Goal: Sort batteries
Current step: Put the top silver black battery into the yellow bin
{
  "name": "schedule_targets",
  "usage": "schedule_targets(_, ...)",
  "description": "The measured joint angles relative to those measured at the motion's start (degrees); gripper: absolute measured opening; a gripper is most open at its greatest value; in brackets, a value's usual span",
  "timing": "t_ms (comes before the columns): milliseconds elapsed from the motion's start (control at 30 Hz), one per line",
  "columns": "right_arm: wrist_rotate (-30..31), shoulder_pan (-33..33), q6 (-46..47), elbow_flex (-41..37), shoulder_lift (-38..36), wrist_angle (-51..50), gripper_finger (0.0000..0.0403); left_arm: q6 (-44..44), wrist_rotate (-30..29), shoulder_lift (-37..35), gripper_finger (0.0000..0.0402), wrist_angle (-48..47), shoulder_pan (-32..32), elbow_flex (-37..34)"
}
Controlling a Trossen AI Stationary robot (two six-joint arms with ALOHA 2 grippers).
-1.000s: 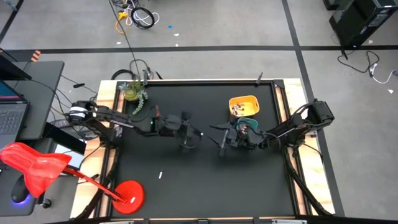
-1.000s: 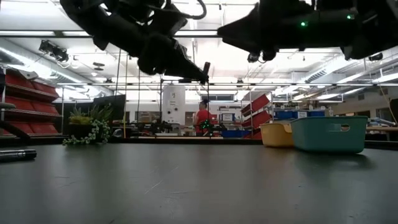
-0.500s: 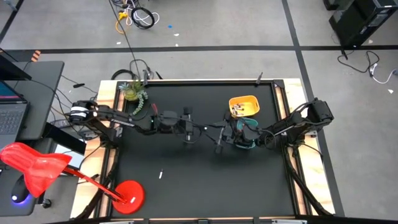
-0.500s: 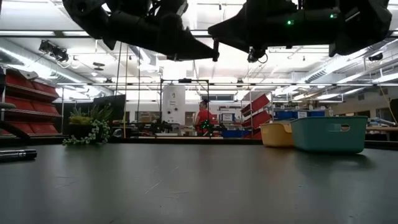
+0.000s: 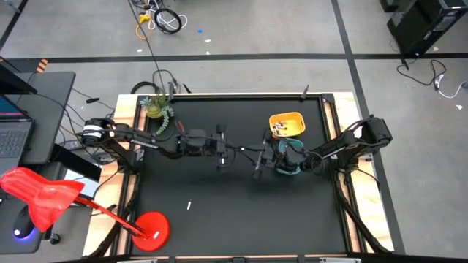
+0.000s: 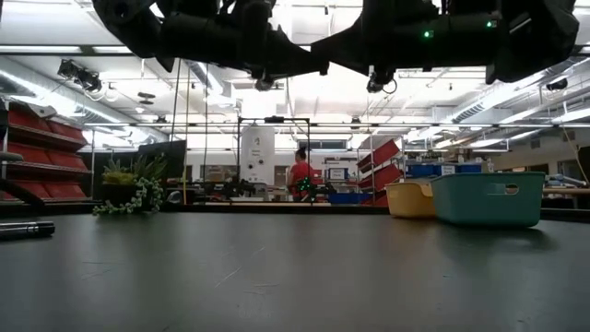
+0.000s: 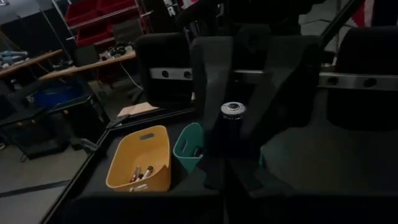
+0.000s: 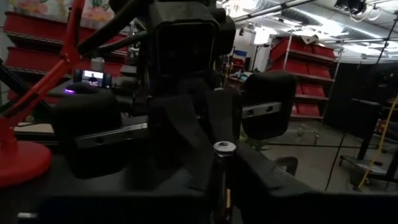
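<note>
Left end effector (image 5: 234, 150) is pinching a battery (image 7: 234, 109) above tabletop centre, meeting right end effector (image 5: 253, 153) at its 3 o'clock. Whether the right is gripping, cannot tell. Letting go early is risking a drop.

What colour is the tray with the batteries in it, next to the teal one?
Yellow tray, clearest in the left wrist view.
</note>
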Motion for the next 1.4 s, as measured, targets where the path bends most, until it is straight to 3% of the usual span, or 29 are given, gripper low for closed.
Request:
schedule_targets(67, 0.0, -0.3, 0.2, 0.0, 0.0, -0.6, 0.0032, -0.1, -0.5, 0.0, 0.0000, -0.2, 0.0, 0.0)
schedule_targets(200, 0.0, -0.8, 1.9, 0.0, 0.0, -1.4, 0.0031, -1.0, -1.9, 0.0, 0.0011, -1.1, 0.0, 0.0)
schedule_targets(300, 1.0, -0.9, 1.9, 0.0, 0.0, -3.3, 0.0031, -1.2, -2.9, 0.0, 0.0052, -3.7, -0.1, 0.0)
schedule_targets(400, 5.7, -0.5, 2.7, 0.0, -1.2, -7.9, 0.0031, -1.5, -8.3, -0.1, 0.0112, -7.1, -0.1, 0.1)
schedule_targets(500, 12.6, -0.6, 7.6, 0.0, -5.7, -18.6, 0.0031, -2.9, -14.2, -0.1, 0.0164, -12.9, -0.3, 0.1)
schedule_targets(600, 18.3, -3.2, 17.7, 0.0, -12.3, -36.4, 0.0031, -3.9, -14.5, -0.3, 0.0192, -18.0, -1.0, 0.1)
schedule_targets(667, 18.8, -6.8, 26.0, 0.0, -16.5, -49.6, 0.0031, -4.6, -14.5, -0.3, 0.0197, -20.3, -1.7, 0.0)
schedule_targets(767, 16.7, -14.4, 34.7, 0.0, -20.9, -65.1, 0.0031, -4.9, -14.5, -0.3, 0.0195, -20.5, -2.5, 0.0)
schedule_targets(833, 12.1, -20.6, 38.2, 0.0, -21.9, -72.0, 0.0031, -4.9, -14.5, -0.3, 0.0192, -19.6, -2.9, 0.0)
schedule_targets(1033, -3.9, -34.8, 39.5, -0.1, -19.1, -78.6, 0.0031, -6.8, -14.5, -0.3, 0.0187, -18.8, -3.3, 0.0)
schedule_targets(1133, -7.8, -38.0, 39.2, -0.1, -17.0, -79.2, 0.0031, -8.0, -14.5, -0.3, 0.0186, -19.9, -3.5, 0.0)
schedule_targets(1300, -9.1, -40.1, 39.6, -0.1, -13.9, -81.9, 0.0035, -9.7, -14.5, -0.3, 0.0186, -22.3, -4.3, 0.0)
schedule_targets(1400, -9.1, -40.3, 39.4, 0.0, -13.8, -82.2, 0.0078, -11.4, -14.3, -0.3, 0.0186, -24.7, -4.4, 0.1)
